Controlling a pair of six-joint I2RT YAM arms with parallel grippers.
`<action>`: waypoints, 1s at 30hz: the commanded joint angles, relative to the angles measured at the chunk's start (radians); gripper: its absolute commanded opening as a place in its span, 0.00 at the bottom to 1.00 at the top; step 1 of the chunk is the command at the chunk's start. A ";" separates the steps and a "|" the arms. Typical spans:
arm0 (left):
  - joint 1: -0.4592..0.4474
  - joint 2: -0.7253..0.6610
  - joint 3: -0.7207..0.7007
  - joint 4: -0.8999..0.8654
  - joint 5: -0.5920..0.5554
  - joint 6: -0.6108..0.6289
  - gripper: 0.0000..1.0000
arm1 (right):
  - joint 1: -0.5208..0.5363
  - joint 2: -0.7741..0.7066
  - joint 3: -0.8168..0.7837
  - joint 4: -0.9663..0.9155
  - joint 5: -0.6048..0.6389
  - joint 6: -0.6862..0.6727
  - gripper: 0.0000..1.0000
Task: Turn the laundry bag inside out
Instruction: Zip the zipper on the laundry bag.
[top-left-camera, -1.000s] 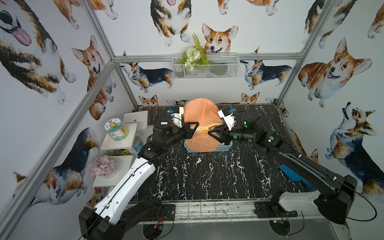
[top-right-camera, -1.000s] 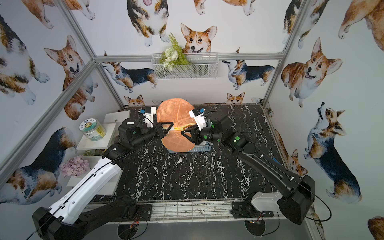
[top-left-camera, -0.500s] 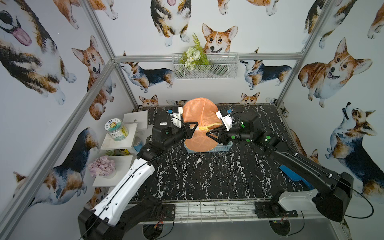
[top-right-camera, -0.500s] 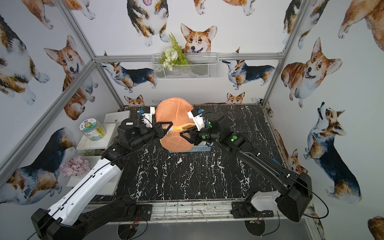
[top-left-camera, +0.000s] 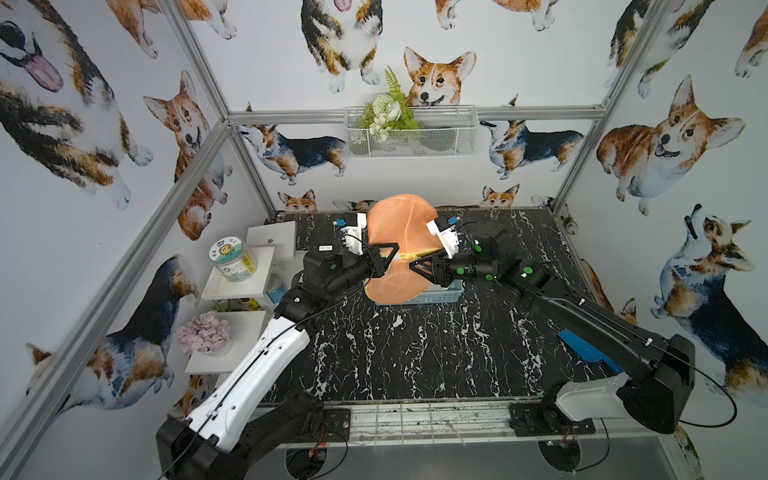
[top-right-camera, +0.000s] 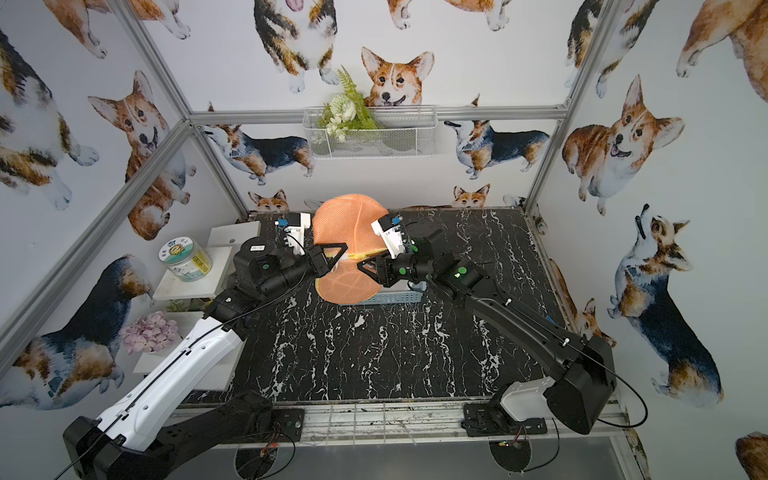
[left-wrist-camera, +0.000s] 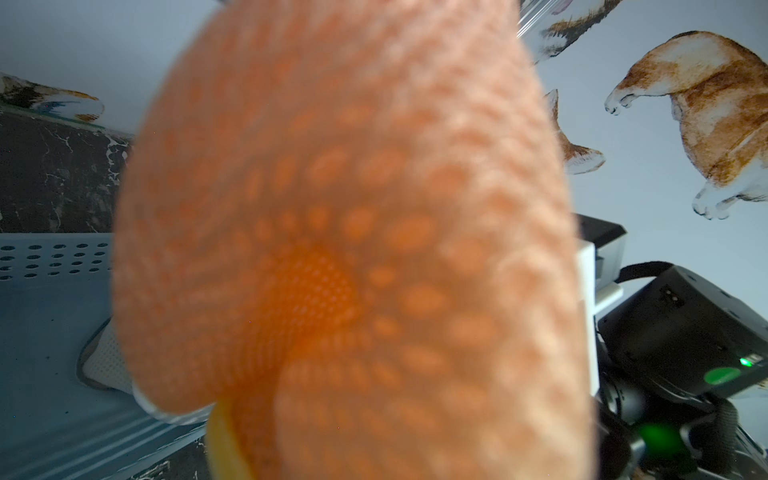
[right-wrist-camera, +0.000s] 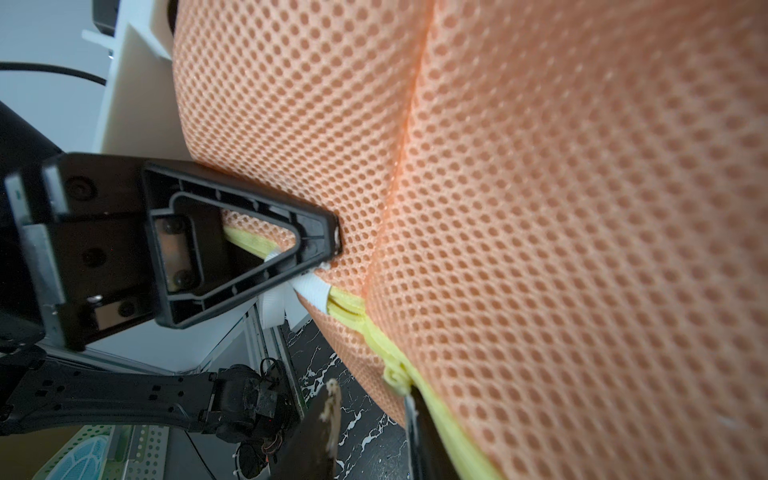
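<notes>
Clamping the upright orange mesh laundry bag (top-left-camera: 397, 224) at its yellow zipper edge (right-wrist-camera: 353, 320), the left pincer (right-wrist-camera: 332, 249) faces the right pincer (right-wrist-camera: 372, 409), whose jaws stand apart just beside that edge.

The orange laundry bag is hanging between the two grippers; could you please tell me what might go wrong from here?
1. The left gripper pinches the laundry bag only by its edge at the white tab; a pull could slip it free.
2. The right gripper has its jaws apart beside the yellow zipper edge; closing may miss it.
</notes>
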 joint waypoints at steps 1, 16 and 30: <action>0.000 -0.003 -0.005 0.049 0.017 -0.004 0.00 | -0.001 0.005 0.014 0.057 0.012 0.019 0.30; -0.001 -0.005 -0.015 0.064 0.020 -0.013 0.00 | -0.002 0.008 0.015 0.035 0.112 0.050 0.28; 0.000 -0.002 -0.017 0.065 0.014 -0.011 0.00 | -0.007 -0.006 -0.018 0.035 0.112 0.046 0.00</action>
